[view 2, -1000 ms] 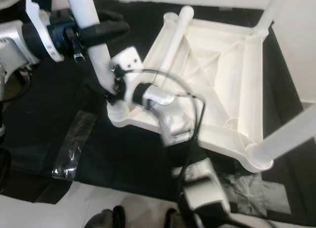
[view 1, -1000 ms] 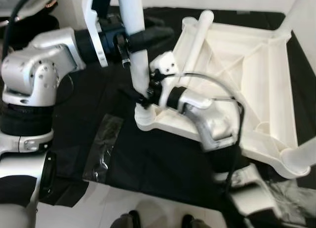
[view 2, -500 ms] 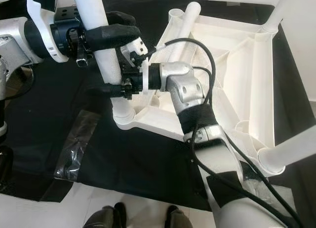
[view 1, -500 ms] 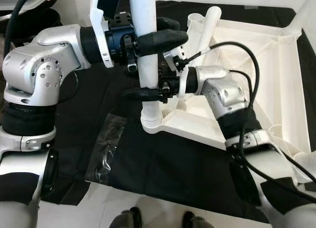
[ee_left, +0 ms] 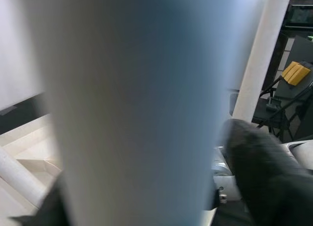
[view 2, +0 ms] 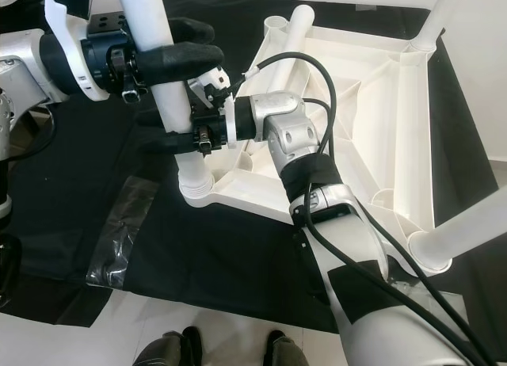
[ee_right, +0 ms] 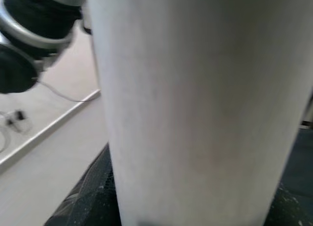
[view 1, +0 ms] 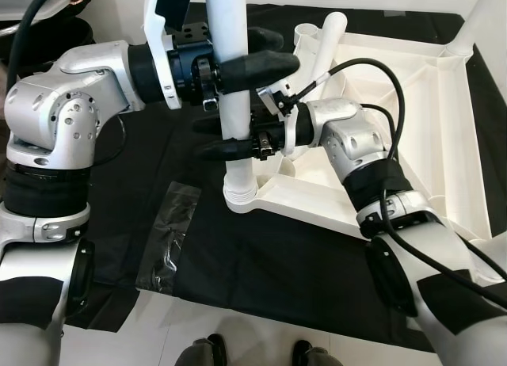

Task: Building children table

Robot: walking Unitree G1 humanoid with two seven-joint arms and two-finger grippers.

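Upside down on the black table cloth [view 1: 261, 263] lies the white children's table [view 1: 412, 120]; its near-corner leg [view 1: 235, 104] stands upright in the socket, my left pincer [view 1: 253, 53] clamped high on it, my right pincer [view 1: 226, 136] gripping just below.

upright white leg [view 1: 234, 104], upturned white tabletop [view 1: 412, 112]

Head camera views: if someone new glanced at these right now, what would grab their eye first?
The upright white table leg, clamped by both grippers at the near corner socket of the upside-down white tabletop. The left gripper holds it higher up, the right gripper just below. Everything sits on a black cloth.
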